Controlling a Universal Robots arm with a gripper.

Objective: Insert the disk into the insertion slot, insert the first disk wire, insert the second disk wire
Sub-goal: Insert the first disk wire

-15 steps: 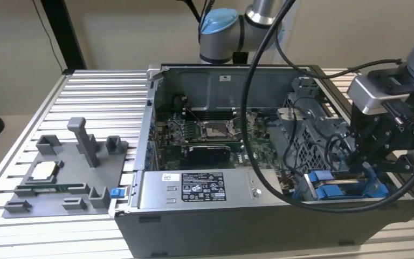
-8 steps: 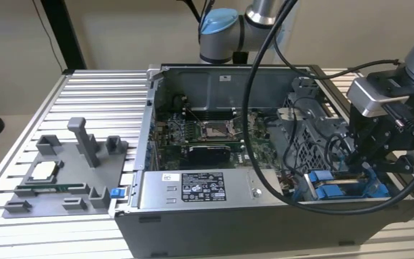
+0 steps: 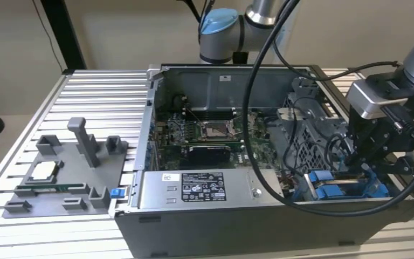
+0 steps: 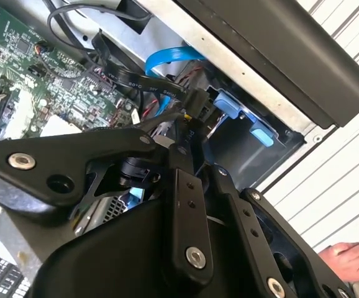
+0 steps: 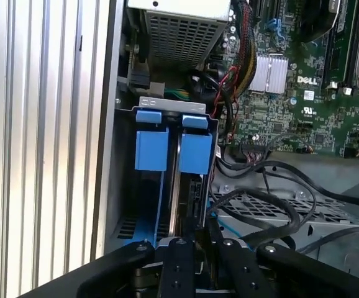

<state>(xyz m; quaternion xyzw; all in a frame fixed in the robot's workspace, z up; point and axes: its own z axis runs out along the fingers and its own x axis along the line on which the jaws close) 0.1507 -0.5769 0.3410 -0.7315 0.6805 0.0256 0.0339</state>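
Observation:
The insertion slot (image 3: 336, 186) is the grey metal bay with blue rails at the case's front corner, on the exterior view's right. In the first wrist view two blue tabs (image 5: 195, 152) stand upright in the insertion slot (image 5: 167, 102). A dark slab seen edge-on between the rails looks like the disk (image 5: 190, 189), seated in the bay. My gripper (image 3: 368, 164) hangs just above the bay. In both wrist views the gripper (image 4: 190, 133) (image 5: 198, 242) has its fingers drawn together on the black connector of a disk wire (image 4: 195, 102), right at the disk's end.
Black cables (image 5: 272, 205) and a blue flat cable (image 4: 173, 56) loop beside the bay. The grey power-supply box (image 3: 192, 189) and the motherboard (image 3: 207, 135) fill the rest of the case. A grey fixture (image 3: 63, 178) lies on the slatted table. A hand (image 4: 353, 257) rests outside the case.

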